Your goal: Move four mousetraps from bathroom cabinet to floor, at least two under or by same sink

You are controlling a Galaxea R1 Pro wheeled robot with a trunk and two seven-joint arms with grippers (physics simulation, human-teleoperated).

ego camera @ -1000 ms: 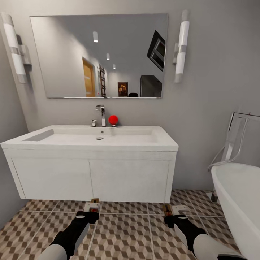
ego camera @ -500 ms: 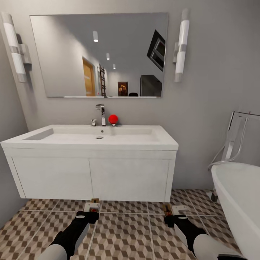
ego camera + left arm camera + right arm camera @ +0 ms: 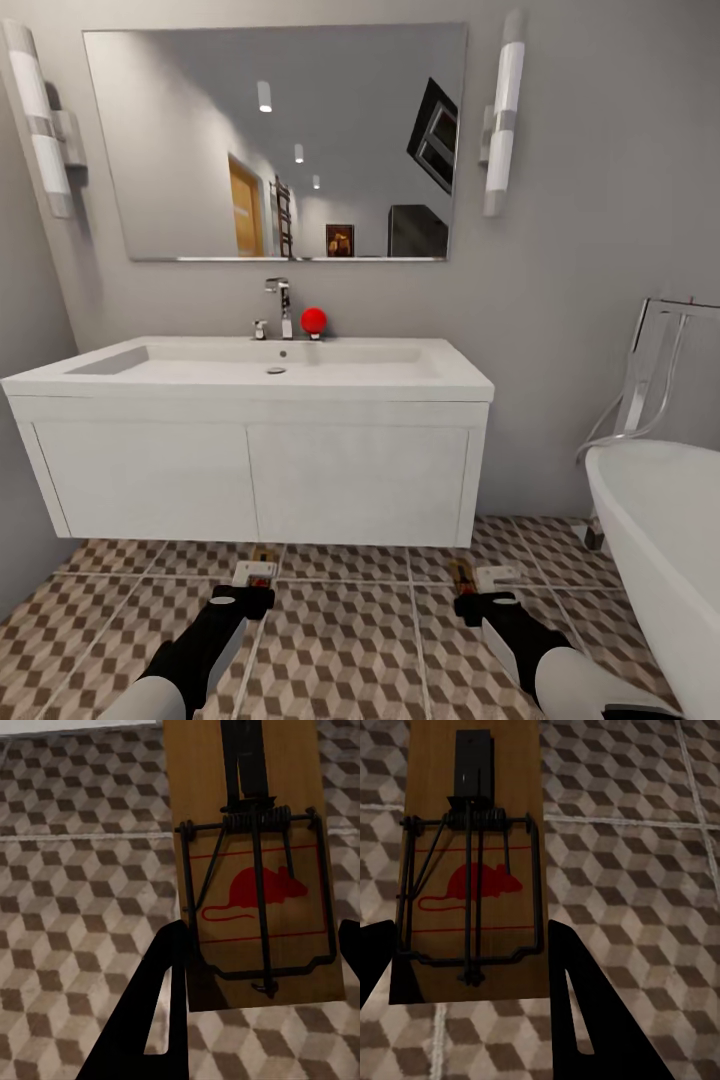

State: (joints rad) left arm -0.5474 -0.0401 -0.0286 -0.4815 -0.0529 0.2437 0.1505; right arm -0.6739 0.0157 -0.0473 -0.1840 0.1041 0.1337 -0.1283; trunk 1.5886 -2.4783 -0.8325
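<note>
Straight ahead of both grippers, a wide white wall-hung basin unit with two flat doors (image 3: 250, 480), with a gap under it down to the bathroom floor of brown, beige and white cube-pattern tiles (image 3: 340, 640). Off to the right of the right arm, the rim of a white bathtub (image 3: 650, 520). Nothing seen inside the basin; on its back edge only a chrome tap (image 3: 282, 310) and a small red ball (image 3: 314, 320). In the black left gripper (image 3: 243, 597), a flat tan wooden mousetrap with wire spring and a red mouse print (image 3: 255, 870): fingers spread to either side of the board's near end, seemingly pinching its edges, long axis running straight away from the gripper toward the basin. In the black right gripper (image 3: 476, 604), a second mousetrap of the same tan wood and wire (image 3: 472, 870), held the same way, long axis also pointing forward from the fingers. Whether either board already touches the tiles cannot be told. Both traps lie just in front of the basin's lower edge, close to the gap, each arm equally near. Probably next: lowering and letting go, so that both stay beside or under this sink.
</note>
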